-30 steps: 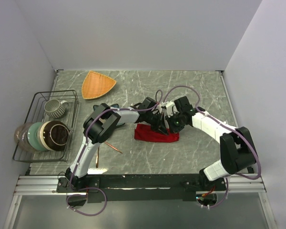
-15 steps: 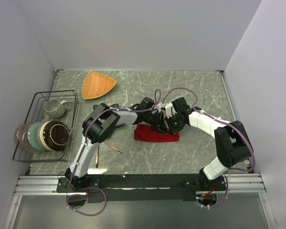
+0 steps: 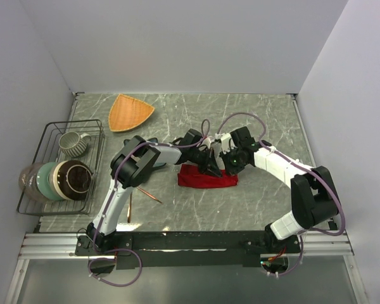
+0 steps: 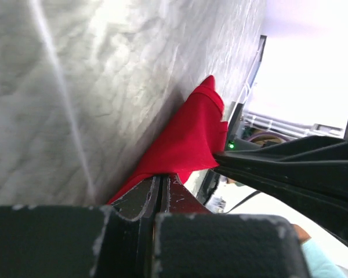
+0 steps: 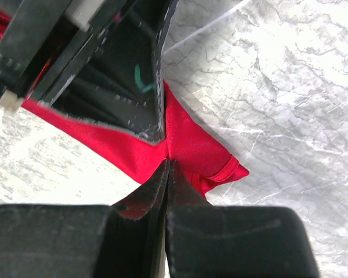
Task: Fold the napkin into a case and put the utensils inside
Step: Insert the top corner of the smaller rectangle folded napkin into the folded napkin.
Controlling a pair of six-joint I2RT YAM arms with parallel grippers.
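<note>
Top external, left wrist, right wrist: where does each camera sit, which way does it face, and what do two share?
Top external: above and behind the arm bases, looking down on the grey marbled table; both arms show, meeting over the bright red fabric napkin.
Left wrist: on the left arm, looking along the shut left gripper pinching the napkin's edge.
Right wrist: on the right arm, looking down past the shut right gripper, pinching the napkin.
Shared: both wrist views show the napkin, the table and the other arm.
</note>
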